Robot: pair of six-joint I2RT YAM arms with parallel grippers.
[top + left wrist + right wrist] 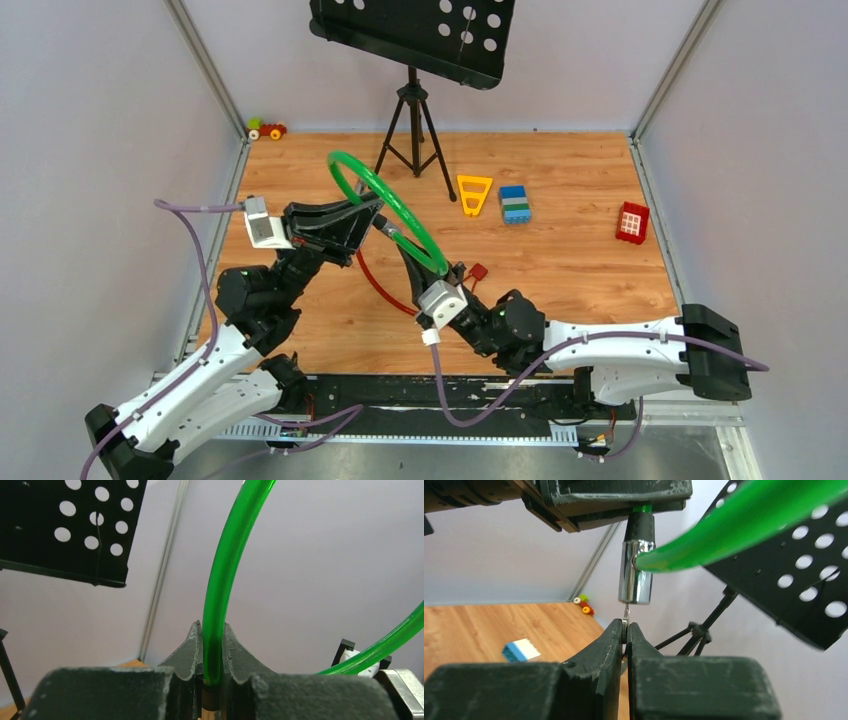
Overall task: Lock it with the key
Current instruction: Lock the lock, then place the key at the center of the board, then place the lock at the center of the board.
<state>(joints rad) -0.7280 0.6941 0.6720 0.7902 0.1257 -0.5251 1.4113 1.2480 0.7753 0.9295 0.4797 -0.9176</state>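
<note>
A green cable arcs up over the wooden table. My left gripper is shut on the cable just above its dark end sleeve. Below that sleeve hangs the chrome lock barrel, with the cable's other end plugged into its side. The key, a thin silvery sliver, stands upright with its tip at the barrel's underside. My right gripper is shut on the key right beneath the barrel. From above, the left gripper and right gripper meet at mid-table.
A red cable and a small red padlock lie under the arms. A black music stand on its tripod stands at the back. A yellow triangle, a blue block, a red block and a toy car lie around.
</note>
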